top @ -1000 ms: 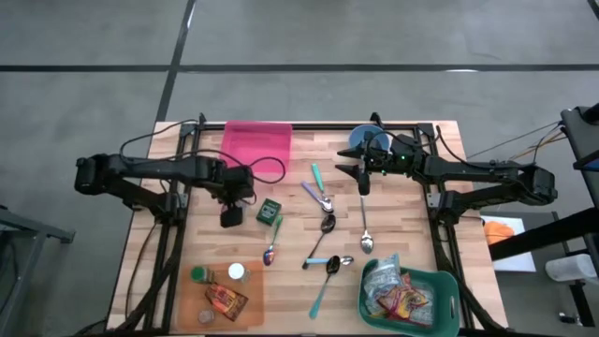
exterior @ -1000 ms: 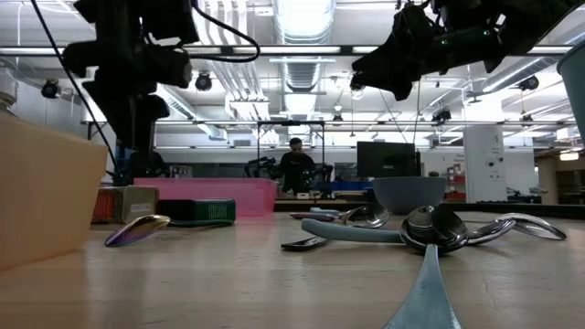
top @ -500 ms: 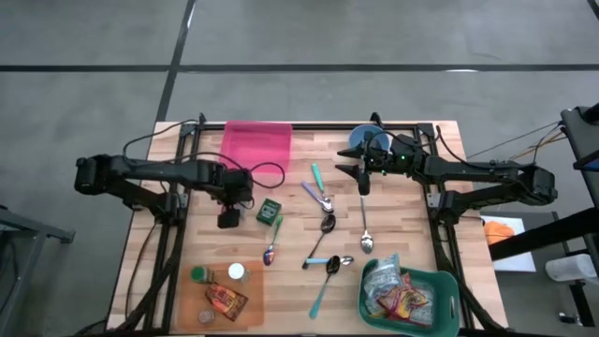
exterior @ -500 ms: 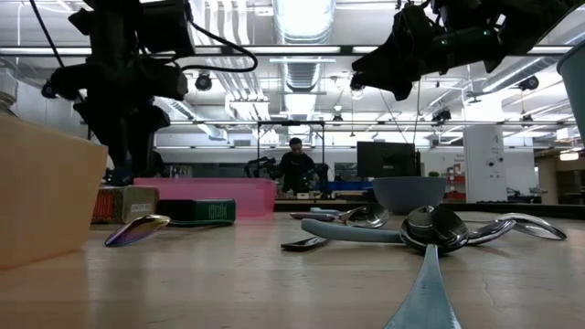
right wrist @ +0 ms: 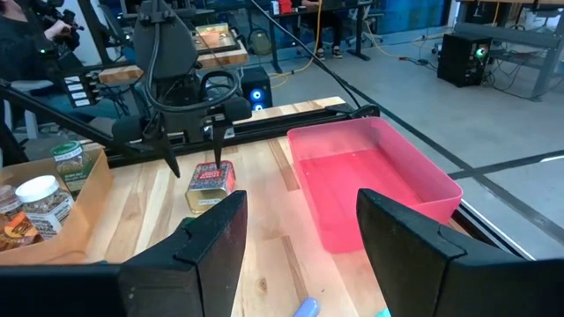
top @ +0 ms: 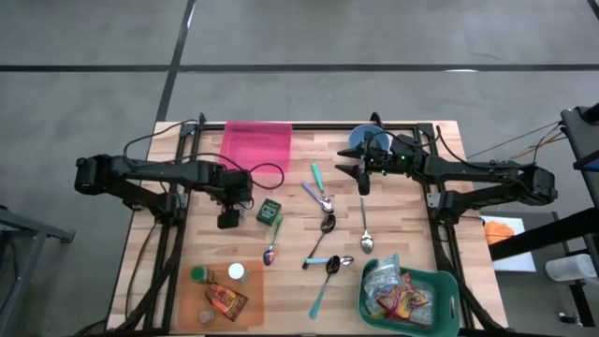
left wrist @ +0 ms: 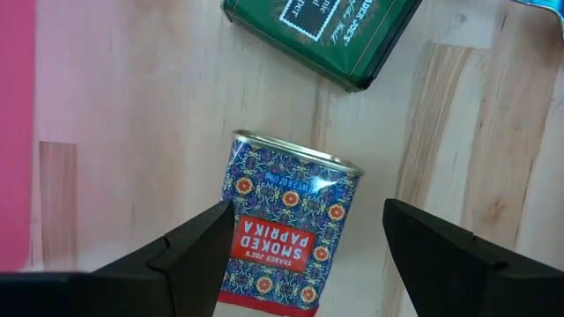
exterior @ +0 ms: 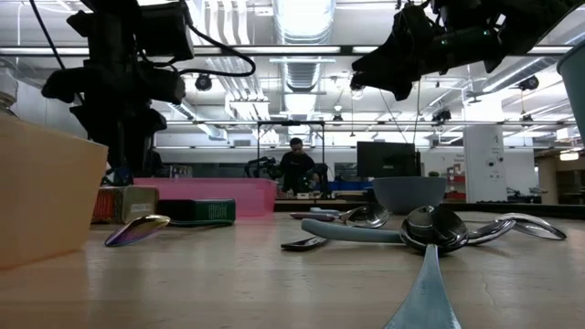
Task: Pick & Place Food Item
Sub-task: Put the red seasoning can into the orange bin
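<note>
The left end effector hung directly over a smoked paprika tin lying on its side on the wooden tabletop, its fingers spread to either side of the tin and not touching it. In the right wrist view the same left end effector pointed down at the tin, fingertips just above it. From overhead the left end effector sat left of centre, its body hiding the tin.

Just right of the tin lay a green tin, also seen from overhead, close enough to crowd that side. Beyond the tin, toward the far edge, sat a pink tray, with bare wood between them. On the near left edge a brown cardboard box held jars, well apart from the tin, with an open strip of tabletop between.

The right end effector hovered above the far centre-right of the tabletop, fingers apart and holding nothing, beside a blue bowl. Several spoons lay scattered across the middle, between the two arms. A green basket of packets stood at the near right corner. In the low view a person stood far back in the room.
</note>
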